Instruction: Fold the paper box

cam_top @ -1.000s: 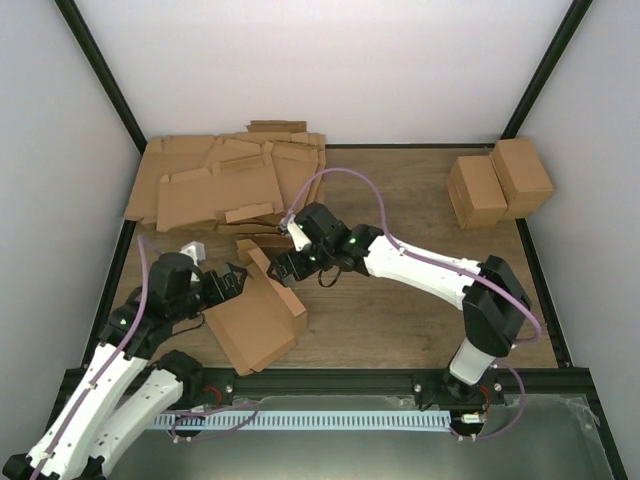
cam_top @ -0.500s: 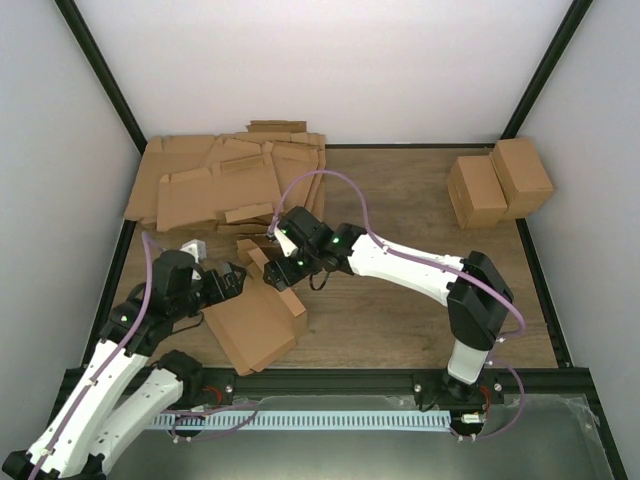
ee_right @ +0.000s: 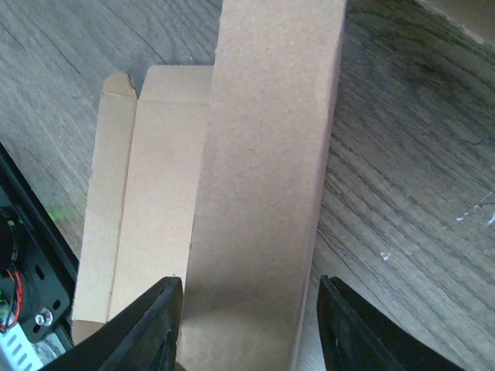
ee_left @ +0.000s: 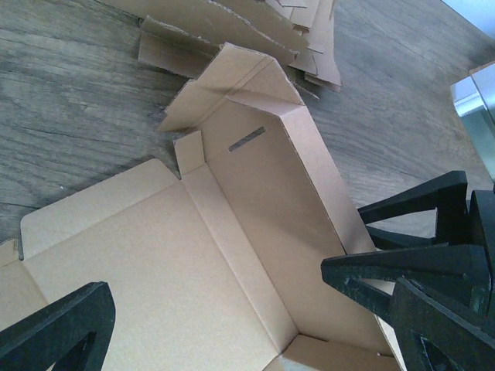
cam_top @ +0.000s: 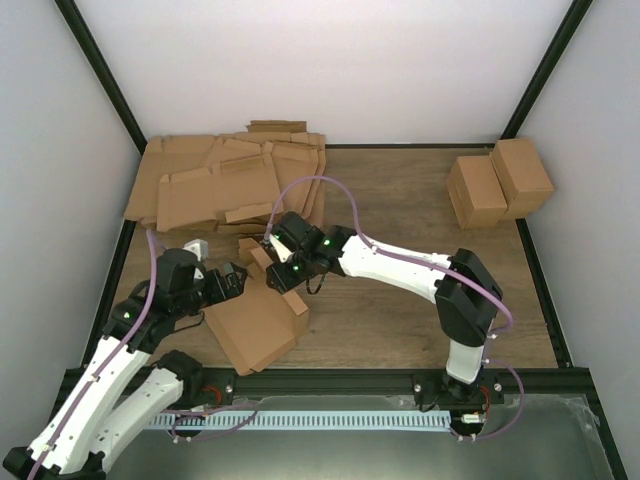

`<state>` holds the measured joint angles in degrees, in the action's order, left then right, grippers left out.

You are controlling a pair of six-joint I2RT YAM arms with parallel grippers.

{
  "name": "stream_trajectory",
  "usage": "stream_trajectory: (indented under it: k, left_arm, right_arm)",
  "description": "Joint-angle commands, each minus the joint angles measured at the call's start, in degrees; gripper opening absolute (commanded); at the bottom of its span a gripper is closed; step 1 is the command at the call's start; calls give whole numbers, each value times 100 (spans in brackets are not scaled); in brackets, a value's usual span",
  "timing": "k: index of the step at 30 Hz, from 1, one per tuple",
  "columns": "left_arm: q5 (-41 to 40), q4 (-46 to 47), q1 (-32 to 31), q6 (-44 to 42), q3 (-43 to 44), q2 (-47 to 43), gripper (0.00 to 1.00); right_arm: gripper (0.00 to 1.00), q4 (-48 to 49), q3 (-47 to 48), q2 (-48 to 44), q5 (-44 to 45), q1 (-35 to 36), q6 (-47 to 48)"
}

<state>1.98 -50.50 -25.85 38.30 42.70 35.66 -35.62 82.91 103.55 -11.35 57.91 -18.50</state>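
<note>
One wall of the paper box [ee_right: 263, 139] stands — right gripper [ee_right: 247, 287] astride.

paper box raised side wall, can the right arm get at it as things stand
Probably yes: in the right wrist view the raised wall of the paper box stands between the spread jaws of the right gripper, and nothing else sits in the gap.

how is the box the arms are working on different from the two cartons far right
The paper box lies open and half-folded, one side wall raised and flaps spread; the two cartons are closed blocks. The box is wide and shallow; the cartons are narrower and taller. The box sits front left, the cartons far right. All are plain brown cardboard.
</note>
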Motion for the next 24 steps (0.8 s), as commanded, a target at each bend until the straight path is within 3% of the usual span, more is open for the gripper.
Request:
stream_trajectory:
  k: [1,9,14,18,24]
  left_arm:
    - [3,-9,37,-104,112,-57,100]
    - [126,-160,37,-380,598,128,100]
    - [267,-593,37,-991,1538,819,100]
    - [273,-648,51,-1340,1680,1266,100]
    - [1437,-481,54,-2470,1551,1808,100]
  right_arm:
    - [45,-62,204,-30,47,36,-22]
    - [35,747,-628,-1007,411,36,18]
    - [31,1566,-1740,-1983,888,28,68]
    - [30,2157,-2582,-2750,1219,27,13]
    - [30,2822,-3715,-3730,1551,27,-87]
